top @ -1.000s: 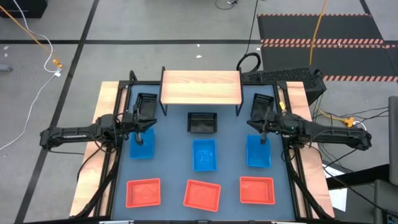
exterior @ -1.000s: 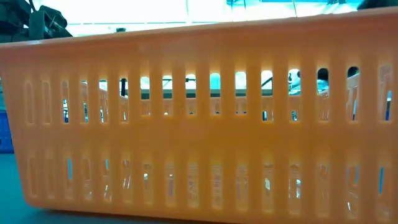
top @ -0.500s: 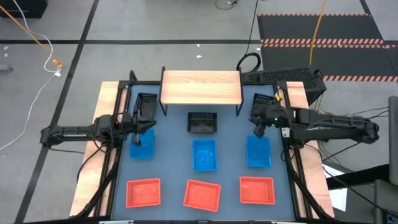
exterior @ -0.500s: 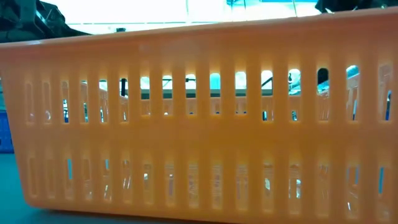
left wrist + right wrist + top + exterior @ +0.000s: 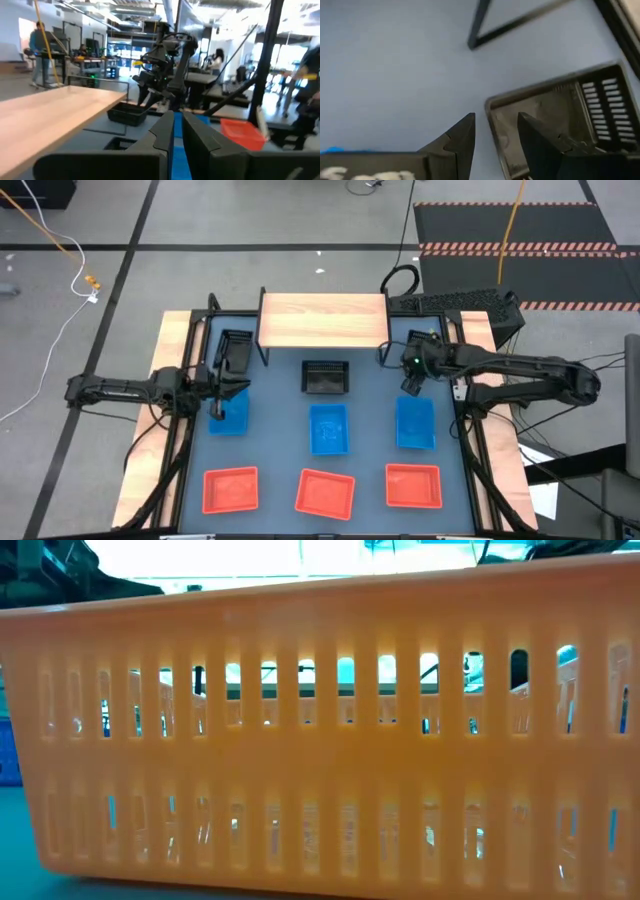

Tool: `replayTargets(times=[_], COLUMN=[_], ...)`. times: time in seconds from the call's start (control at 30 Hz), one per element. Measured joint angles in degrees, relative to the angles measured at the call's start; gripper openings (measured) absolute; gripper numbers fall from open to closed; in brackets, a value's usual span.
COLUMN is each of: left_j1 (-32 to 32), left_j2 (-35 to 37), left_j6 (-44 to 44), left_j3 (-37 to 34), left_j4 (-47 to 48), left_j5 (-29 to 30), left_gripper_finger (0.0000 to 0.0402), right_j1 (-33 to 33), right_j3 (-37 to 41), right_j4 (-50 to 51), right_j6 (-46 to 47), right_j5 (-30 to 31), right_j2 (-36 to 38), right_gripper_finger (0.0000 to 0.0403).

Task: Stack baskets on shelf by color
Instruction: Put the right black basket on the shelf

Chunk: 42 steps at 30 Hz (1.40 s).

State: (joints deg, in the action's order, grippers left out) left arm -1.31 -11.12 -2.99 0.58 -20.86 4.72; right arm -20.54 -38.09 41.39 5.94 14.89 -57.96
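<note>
The right hand point(image 5: 495, 145) hangs with fingers apart over the near rim of a shallow black perforated plastic basket point(image 5: 560, 120) lying flat on the blue desk point(image 5: 370, 405) beside the wooden-topped shelf point(image 5: 323, 320), gripping nothing. The left hand point(image 5: 218, 412), fingers together, hangs above the blue plastic basket point(image 5: 232, 420), holding nothing.

three red baskets point(image 5: 322, 491), three blue point(image 5: 329, 428), three black point(image 5: 325, 377) — one shelf point(image 5: 323, 320).
</note>
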Motion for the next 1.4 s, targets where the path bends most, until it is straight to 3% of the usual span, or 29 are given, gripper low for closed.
replayTargets(times=[0.33,0.6,0.73,0.9,1.03,1.17,1.4], left_j1=[3.8,8.6,9.2,9.2,9.1,9.1,9.1], left_j2=[-4.9,-6.0,-6.1,-7.5,-10.5,-15.3,-23.1], left_j6=[11.0,15.8,14.7,14.3,11.9,10.3,12.4], left_j3=[0.0,0.0,1.9,8.6,16.3,22.7,28.6], left_j4=[3.2,-6.6,-7.6,-3.5,5.9,12.5,13.6], left_j5=[2.7,4.6,4.5,1.1,0.9,0.9,1.3], left_gripper_finger=[0.0037,0.0037,0.0037,0.0037,0.0037,0.0037,0.0037], right_j1=[-3.2,-5.6,-6.1,-6.2,-6.6,-7.0,-7.0], right_j3=[0.0,0.0,0.0,0.0,0.0,-3.1,-16.8], right_j4=[0.4,0.3,0.3,0.3,0.3,3.8,17.8], right_j6=[1.7,1.5,1.5,1.4,1.5,2.8,2.3], right_j5=[-0.1,-0.1,-0.1,-1.6,-2.7,0.2,11.9], right_j2=[-7.2,-12.2,-13.5,-13.7,-13.0,-11.3,-10.3], right_gripper_finger=[0.0144,0.0141,0.0106,0.0018,0.0008,0.0003,0.0002])
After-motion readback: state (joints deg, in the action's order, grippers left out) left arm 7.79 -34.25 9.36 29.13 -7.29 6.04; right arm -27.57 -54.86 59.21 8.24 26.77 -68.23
